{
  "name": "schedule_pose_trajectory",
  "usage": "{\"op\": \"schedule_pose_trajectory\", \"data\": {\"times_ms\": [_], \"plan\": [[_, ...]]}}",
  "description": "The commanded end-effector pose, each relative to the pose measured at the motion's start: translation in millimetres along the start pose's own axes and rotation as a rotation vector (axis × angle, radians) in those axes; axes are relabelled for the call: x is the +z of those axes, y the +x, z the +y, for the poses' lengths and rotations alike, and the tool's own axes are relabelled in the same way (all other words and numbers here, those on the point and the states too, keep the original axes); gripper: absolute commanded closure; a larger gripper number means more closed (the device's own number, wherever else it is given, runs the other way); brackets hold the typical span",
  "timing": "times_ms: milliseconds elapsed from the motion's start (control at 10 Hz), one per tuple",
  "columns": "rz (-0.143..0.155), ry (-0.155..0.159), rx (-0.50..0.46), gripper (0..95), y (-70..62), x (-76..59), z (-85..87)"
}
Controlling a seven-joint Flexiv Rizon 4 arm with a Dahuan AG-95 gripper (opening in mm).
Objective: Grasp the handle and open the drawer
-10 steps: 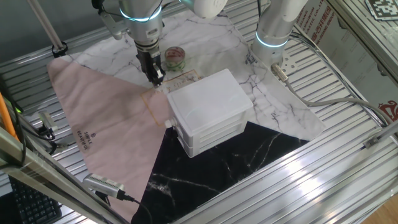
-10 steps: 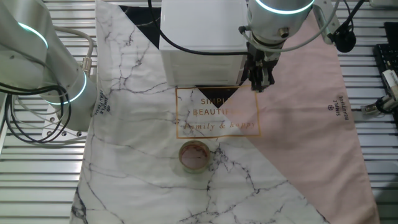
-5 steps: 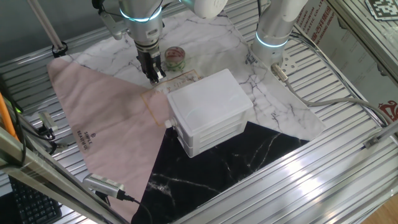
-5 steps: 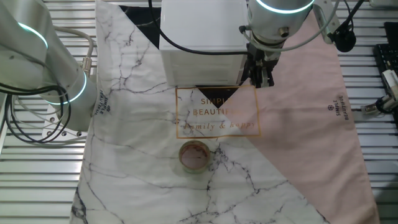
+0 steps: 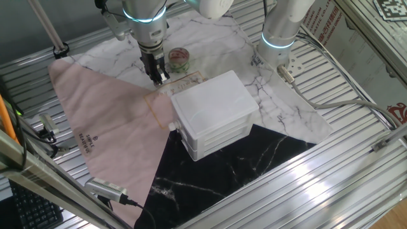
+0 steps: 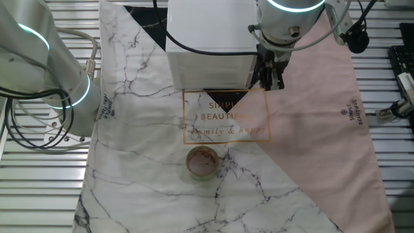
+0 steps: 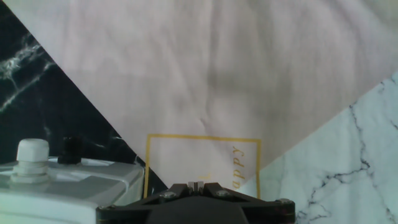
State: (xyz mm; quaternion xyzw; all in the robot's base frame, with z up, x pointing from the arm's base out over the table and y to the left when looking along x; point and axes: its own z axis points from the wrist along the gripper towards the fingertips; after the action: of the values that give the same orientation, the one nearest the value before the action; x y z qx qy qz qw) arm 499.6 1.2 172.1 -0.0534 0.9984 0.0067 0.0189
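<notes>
A white cabinet [image 5: 210, 102] stands mid-table with stacked drawer fronts [image 5: 219, 135] facing the near side. The handle [image 7: 69, 149], a tiny black knob, shows at the lower left of the hand view, beside a white knob [image 7: 32, 151], on the white drawer [image 7: 68, 177]. My gripper [image 5: 158, 77] hangs over the printed cloth just off the cabinet's far-left corner, apart from the cabinet. Its fingertips [image 7: 196, 185] are pressed together with nothing between them. The other fixed view has my gripper [image 6: 270, 83] beside the cabinet [image 6: 210, 39]; the knob is hidden there.
A small round tin [image 5: 179, 58] [image 6: 202, 162] sits on the marble-print cloth behind my gripper. A second robot arm [image 5: 280, 32] [image 6: 45, 65] stands at the table's edge. Pink cloth [image 5: 102, 121] lies to the left, and cables and a pen-like tool [image 5: 105, 187] rest on the slatted table.
My gripper has stayed at the same height above the cloth and closed. The cabinet and tin have not moved.
</notes>
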Motion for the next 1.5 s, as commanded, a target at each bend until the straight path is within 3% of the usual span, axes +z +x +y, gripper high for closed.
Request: {"op": "schedule_pose_trajectory", "data": {"times_ms": [100, 1500], "plan": [[0.003, 0.001, 0.011, 95.0, 0.6, -0.5, 0.3], [0.023, -0.006, 0.031, 95.0, -0.4, -5.5, 2.8]]}}
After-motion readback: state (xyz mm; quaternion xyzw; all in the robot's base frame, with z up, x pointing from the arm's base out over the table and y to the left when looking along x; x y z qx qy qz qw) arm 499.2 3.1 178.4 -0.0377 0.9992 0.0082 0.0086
